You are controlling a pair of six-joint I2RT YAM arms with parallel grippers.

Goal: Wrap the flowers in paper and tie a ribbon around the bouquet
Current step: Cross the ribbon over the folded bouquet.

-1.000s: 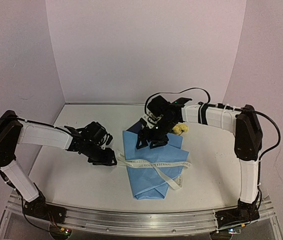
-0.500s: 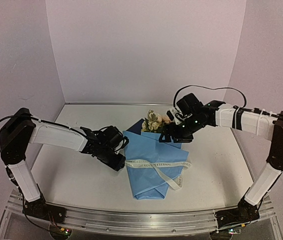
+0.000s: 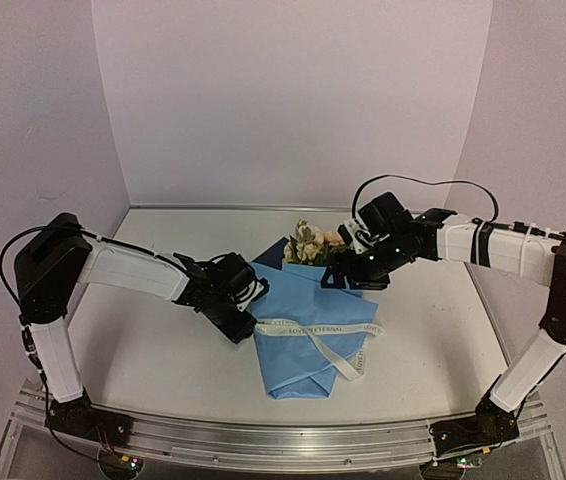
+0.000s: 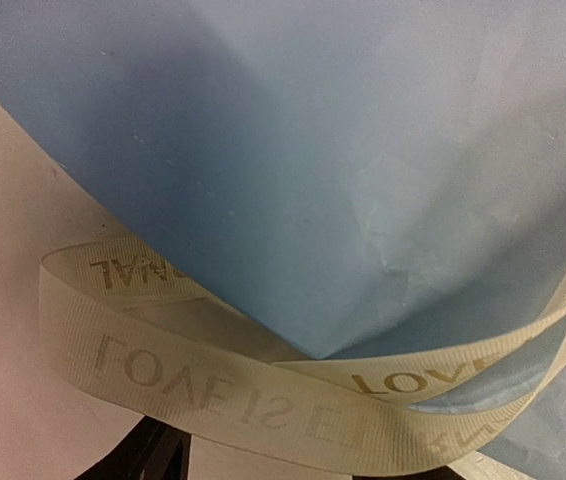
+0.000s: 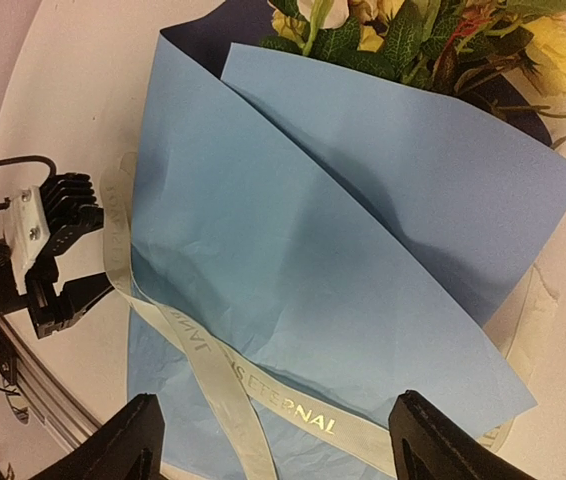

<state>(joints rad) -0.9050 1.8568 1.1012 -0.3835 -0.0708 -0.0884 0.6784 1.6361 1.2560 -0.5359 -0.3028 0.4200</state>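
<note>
Flowers point(image 3: 310, 240) in paper point(image 3: 308, 350) wrap, heads at far end; ribbon point(image 3: 319, 327) across paper, looping off left edge.

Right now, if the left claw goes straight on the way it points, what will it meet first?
Most likely the ribbon: its looped end lies just ahead of the left claw, at the edge of the paper, which comes right behind. Depth is hard to judge.

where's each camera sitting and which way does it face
top external: high behind the arms, looking down on the table; both arms show
left wrist: low beside the paper, facing the ribbon loop; one dark finger shows
right wrist: above, looking down at paper and flowers; both its fingers show
shared: right wrist also sees the left gripper
</note>
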